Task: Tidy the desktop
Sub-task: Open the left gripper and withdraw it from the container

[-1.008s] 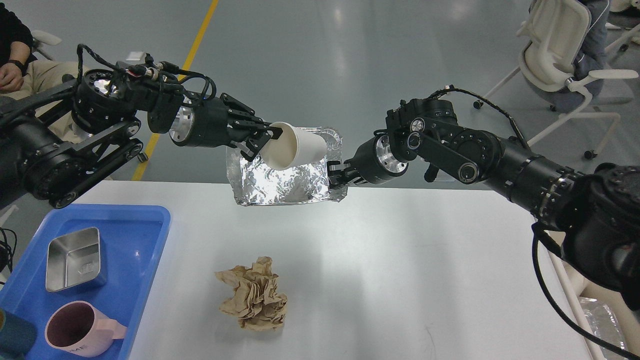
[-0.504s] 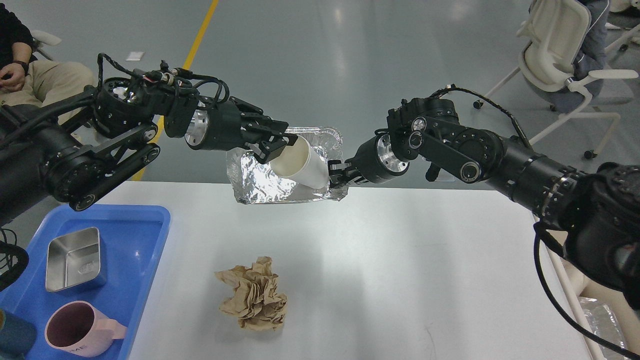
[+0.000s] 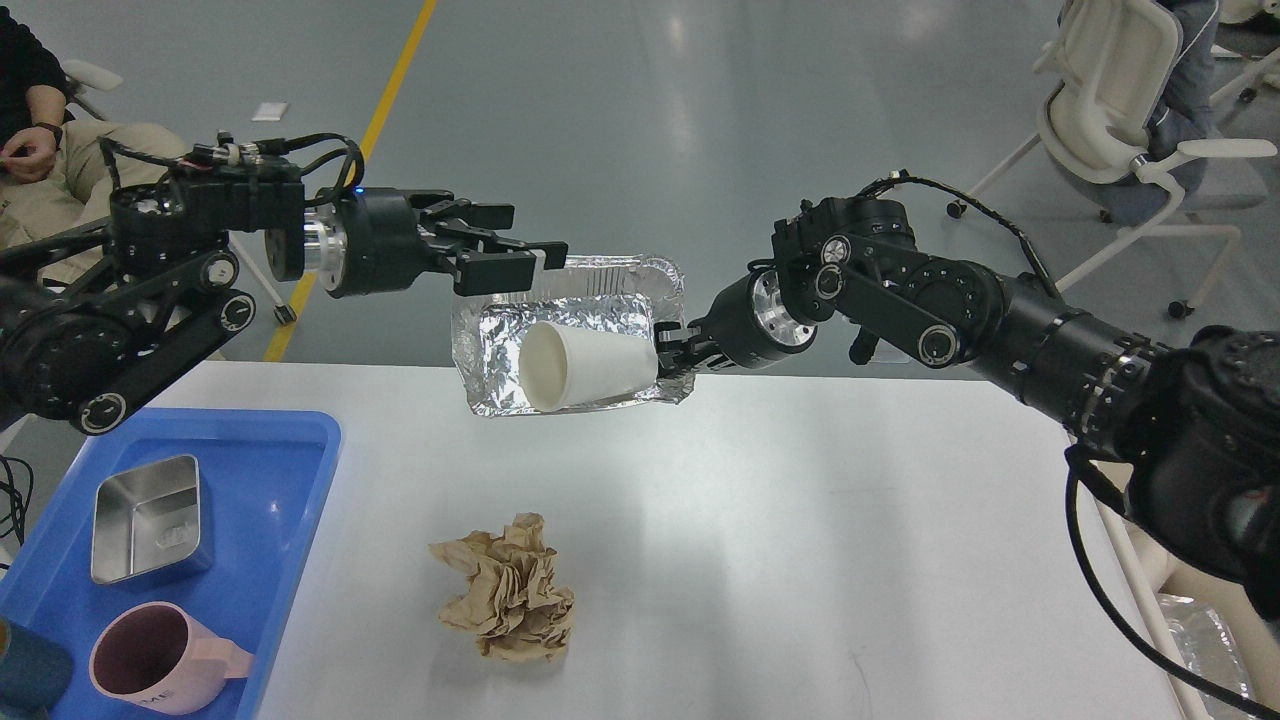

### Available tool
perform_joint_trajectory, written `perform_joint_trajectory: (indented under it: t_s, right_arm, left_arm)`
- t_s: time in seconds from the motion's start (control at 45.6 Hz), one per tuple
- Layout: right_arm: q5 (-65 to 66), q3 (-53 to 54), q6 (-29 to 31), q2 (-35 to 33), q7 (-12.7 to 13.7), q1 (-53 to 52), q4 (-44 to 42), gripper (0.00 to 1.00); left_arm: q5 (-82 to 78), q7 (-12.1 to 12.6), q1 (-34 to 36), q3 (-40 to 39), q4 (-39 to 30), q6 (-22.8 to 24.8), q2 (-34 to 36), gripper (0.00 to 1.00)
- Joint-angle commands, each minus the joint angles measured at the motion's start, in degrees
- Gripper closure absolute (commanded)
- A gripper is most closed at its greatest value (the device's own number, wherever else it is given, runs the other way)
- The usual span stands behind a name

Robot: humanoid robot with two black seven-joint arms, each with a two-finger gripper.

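**A:** Above the far edge of the surface (image 3: 760, 520), what is held up?

**B:** A crumpled foil tray (image 3: 568, 335), tilted toward the camera. The right gripper (image 3: 672, 352) pinches the tray's right rim, its fingers closed on the foil. A white paper cup (image 3: 583, 365) lies on its side inside the tray, mouth to the left, base to the right, so its long axis runs left to right.

**A:** And the left gripper (image 3: 515, 262)?

**B:** It hangs just above and left of the tray, fingers spread and holding nothing, apart from the cup. The cup lies below and to the right of them.

**A:** What remains on the surface?

**B:** A wad of crumpled brown paper (image 3: 508, 588) near the middle of the near edge, well below both arms. It sits left of centre, so the free left arm looks the nearer one for picking it up. At the near left corner a blue tray (image 3: 285, 470) overlaps the surface, holding a steel dish (image 3: 150, 518) and a pink mug (image 3: 165, 668).

**A:** The room?

**B:** Grey floor with a yellow line, a seated person far left, a white office chair (image 3: 1120, 100) far right.
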State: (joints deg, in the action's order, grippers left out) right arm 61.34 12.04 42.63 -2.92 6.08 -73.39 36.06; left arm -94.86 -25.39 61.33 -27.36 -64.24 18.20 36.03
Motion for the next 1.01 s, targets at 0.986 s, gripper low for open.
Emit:
perform_joint_trajectory:
  t_s: [0.986]
  right_arm:
    - [-0.2,0.0,0.4,-4.5,0.0,-0.1,2.6,1.00]
  left_arm:
    - [42.6,4.2,-39.0,-3.3,-14.2,-6.0,55.1,0.03]
